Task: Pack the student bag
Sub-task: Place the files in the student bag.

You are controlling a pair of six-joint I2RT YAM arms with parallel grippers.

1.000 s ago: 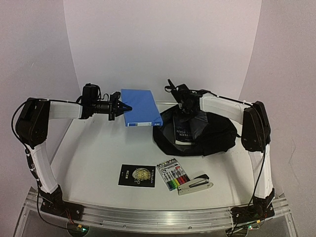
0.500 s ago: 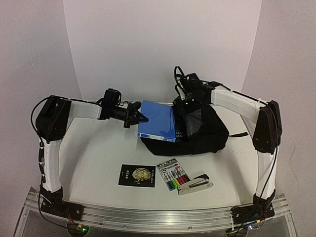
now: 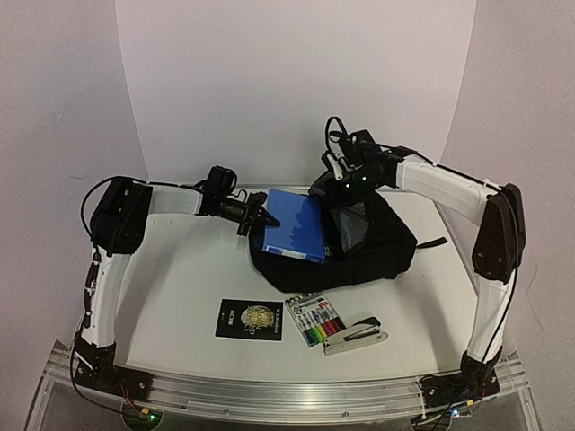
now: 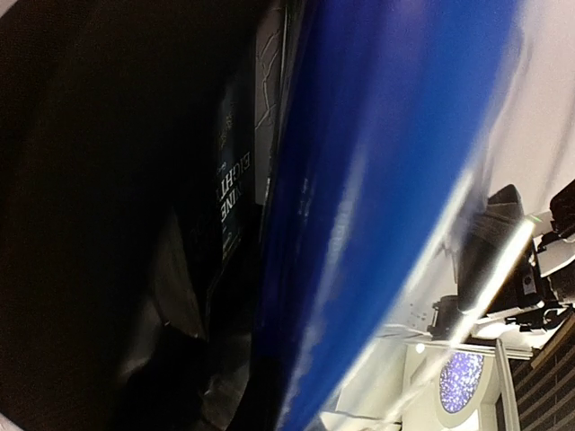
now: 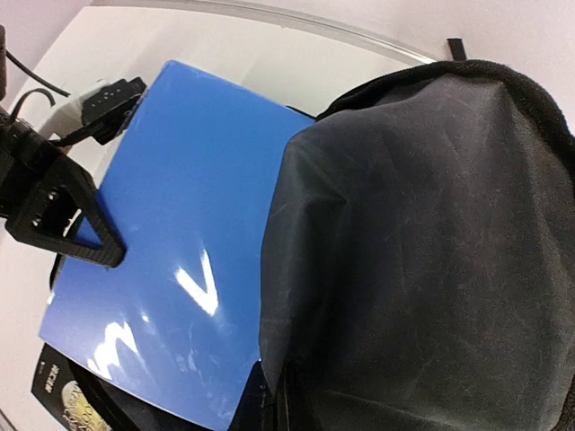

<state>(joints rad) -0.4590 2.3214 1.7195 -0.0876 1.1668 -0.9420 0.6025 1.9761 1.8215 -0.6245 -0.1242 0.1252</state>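
Top external shows the large soft black fabric backpack (image 3: 382, 247) at 2 o'clock, right gripper (image 3: 335, 183) pinched on its flap; left gripper (image 3: 267, 218), clamped on the flat blue book (image 3: 295, 224), should slide it down toward 4 o'clock, into the bag.

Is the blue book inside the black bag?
Partly in: one end of the blue book lies under the flap of the bag; the rest sticks out.
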